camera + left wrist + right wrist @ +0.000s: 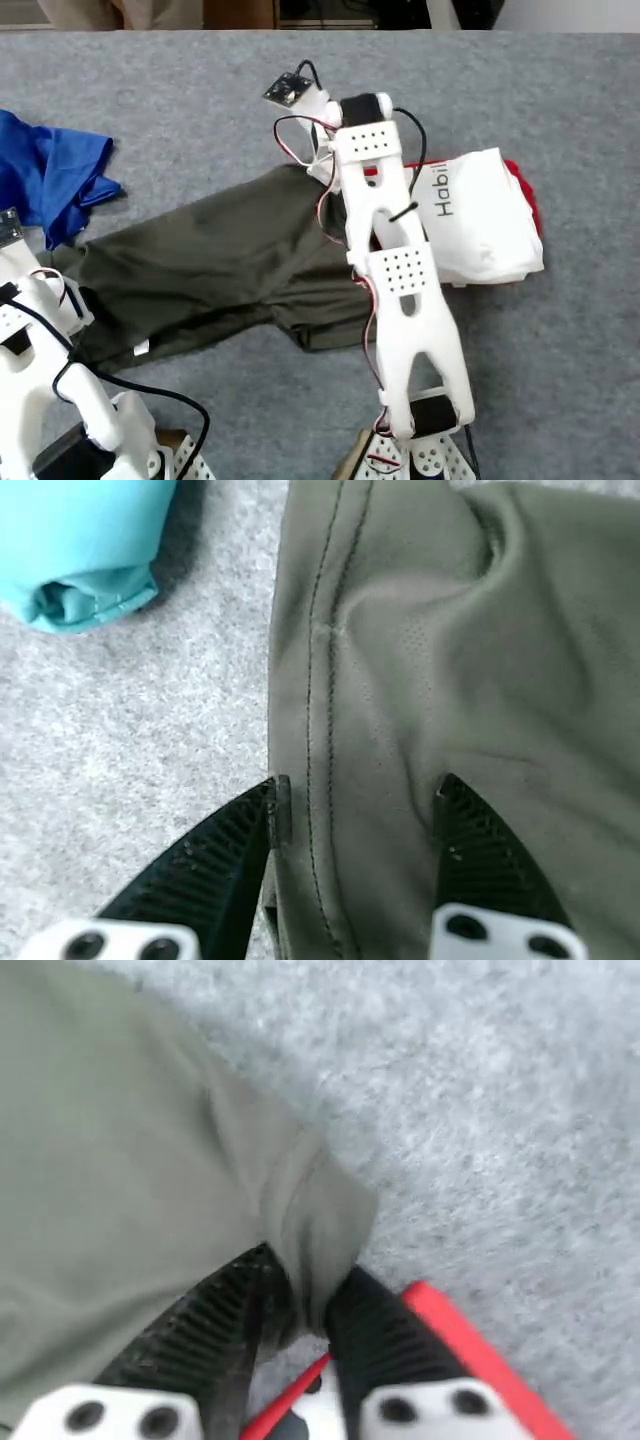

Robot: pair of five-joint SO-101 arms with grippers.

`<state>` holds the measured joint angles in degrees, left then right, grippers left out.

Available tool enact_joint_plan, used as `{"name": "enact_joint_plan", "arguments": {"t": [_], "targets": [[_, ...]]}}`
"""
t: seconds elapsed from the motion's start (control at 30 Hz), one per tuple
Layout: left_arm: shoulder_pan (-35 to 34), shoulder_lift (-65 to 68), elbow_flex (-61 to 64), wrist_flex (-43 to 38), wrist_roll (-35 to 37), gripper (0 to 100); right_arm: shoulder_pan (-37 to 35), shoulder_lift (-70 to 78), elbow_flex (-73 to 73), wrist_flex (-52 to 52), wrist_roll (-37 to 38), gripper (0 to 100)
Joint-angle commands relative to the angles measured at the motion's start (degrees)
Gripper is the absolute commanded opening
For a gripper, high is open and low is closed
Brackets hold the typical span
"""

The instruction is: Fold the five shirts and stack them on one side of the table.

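A dark olive shirt (220, 260) lies spread across the middle of the grey table (560, 90). My right gripper (300, 1280) is shut on a bunched fold of the olive shirt (110, 1160) at its far right corner, next to a red shirt (470, 1350). In the high view the right gripper (325, 165) sits at that corner. My left gripper (357, 785) is open over the olive shirt (450, 660), with its fingers either side of the stitched hem at the shirt's left end.
A crumpled blue shirt (50, 170) lies at the far left, and the blue shirt (80, 540) is close to the left gripper. A folded white shirt (485, 215) rests on the red shirt (525, 195) at the right.
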<state>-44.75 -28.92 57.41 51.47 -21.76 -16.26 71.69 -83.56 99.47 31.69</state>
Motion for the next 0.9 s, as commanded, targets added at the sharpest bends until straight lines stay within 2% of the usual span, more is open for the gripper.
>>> {"name": "enact_joint_plan", "arguments": {"t": [0.0, 0.1, 0.23, 0.3, 0.4, 0.47, 0.5, 0.63, 0.77, 0.87], "targets": [[0.5, -1.5, -2.4, 0.4, 0.1, 24, 1.5, 0.2, -6.5, 1.8, 1.7, 25.3], [0.4, -1.6, -3.4, 2.3, -0.1, 24, 1.8, -0.3, -9.6, 2.8, 2.9, 31.3], [0.4, -4.9, -7.4, 9.8, -0.6, 24, 2.3, -5.4, -11.5, 3.0, 2.8, 31.1], [0.4, -8.0, -7.7, 12.0, -0.7, 24, 2.4, -9.4, -9.8, 3.0, 2.8, 27.1], [0.4, -13.4, -6.3, 14.8, -0.8, 24, 2.8, -15.8, -4.4, 3.0, 2.7, 13.5], [0.6, -17.5, -4.6, 16.4, -0.8, 24, 2.8, -19.9, 1.5, 3.0, 2.5, 1.5], [0.7, -19.3, -2.9, 16.3, -0.7, 24, 2.8, -22.0, 5.1, 3.0, 1.8, 0.0], [0.6, -24.9, 6.9, 12.6, -0.8, 24, 1.2, -29.4, 21.8, 3.0, -1.8, 0.2], [0.5, -29.1, 11.9, 13.6, -0.8, 23, -0.8, -39.1, 37.9, 2.9, -1.7, 0.2], [0.7, -30.3, 13.5, 13.9, -0.5, 18, -2.0, -47.6, 49.1, 2.6, -1.6, 0.2]]}}
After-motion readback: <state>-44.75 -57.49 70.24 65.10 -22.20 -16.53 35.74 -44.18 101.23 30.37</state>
